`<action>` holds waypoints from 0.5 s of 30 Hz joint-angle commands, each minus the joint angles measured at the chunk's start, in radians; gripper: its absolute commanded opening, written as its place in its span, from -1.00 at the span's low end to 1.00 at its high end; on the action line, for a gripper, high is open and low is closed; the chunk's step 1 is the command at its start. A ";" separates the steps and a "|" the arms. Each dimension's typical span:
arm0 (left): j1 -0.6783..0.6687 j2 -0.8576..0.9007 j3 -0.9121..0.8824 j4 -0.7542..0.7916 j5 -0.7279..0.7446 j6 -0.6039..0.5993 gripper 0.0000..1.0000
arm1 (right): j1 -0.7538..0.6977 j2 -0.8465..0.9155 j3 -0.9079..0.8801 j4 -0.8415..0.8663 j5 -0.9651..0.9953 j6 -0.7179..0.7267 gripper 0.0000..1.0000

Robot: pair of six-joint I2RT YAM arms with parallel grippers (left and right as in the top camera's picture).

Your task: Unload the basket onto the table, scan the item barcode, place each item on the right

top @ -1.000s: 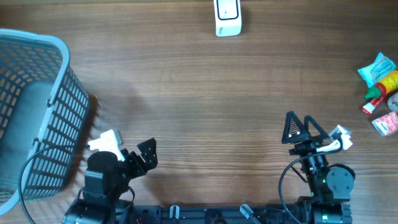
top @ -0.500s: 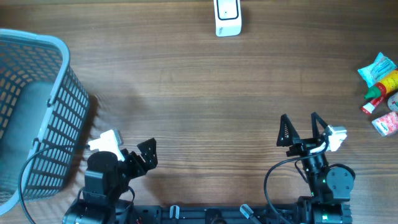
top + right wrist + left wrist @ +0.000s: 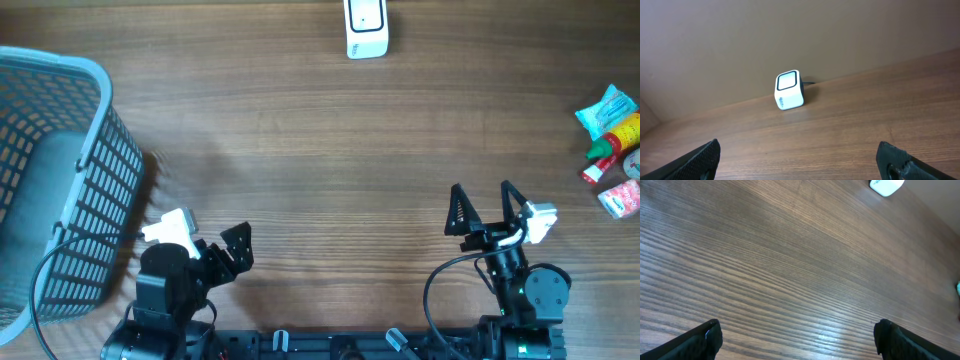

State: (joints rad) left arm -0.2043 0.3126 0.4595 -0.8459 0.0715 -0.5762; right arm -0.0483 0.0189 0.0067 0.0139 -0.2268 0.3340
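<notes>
So right now both arms are parked at the near edge of the table (image 3: 320, 150), not touching anything. The right gripper (image 3: 484, 205) has its jaws spread wide with nothing between them, and its wrist view looks straight across the wood at the scanner (image 3: 366, 30), a little white box with a dark window sitting at the far edge, roughly centre. The left gripper (image 3: 799, 339) is wide apart too, just bare wood between the two black tips, with the scanner peeking into the top corner of that view. The items (image 3: 612, 145) to be scanned are bunched at the right edge of the table: a teal packet, a red and yellow bottle and a pink packet, all well apart from both grippers. A blue-grey basket (image 3: 60, 150) sits at the left edge, just beside the left arm
</notes>
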 commanded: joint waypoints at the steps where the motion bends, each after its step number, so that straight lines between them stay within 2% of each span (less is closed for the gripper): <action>1: -0.004 -0.006 0.011 0.003 -0.014 0.023 1.00 | 0.006 -0.014 -0.002 0.002 0.011 -0.019 1.00; 10: 0.023 -0.031 0.011 -0.010 -0.011 0.022 0.99 | 0.006 -0.014 -0.002 0.002 0.011 -0.019 0.99; 15: 0.051 -0.147 0.007 0.074 -0.003 0.016 1.00 | 0.006 -0.014 -0.002 0.002 0.011 -0.019 1.00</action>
State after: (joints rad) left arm -0.1841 0.2405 0.4595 -0.8051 0.0715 -0.5766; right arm -0.0479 0.0189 0.0067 0.0139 -0.2272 0.3340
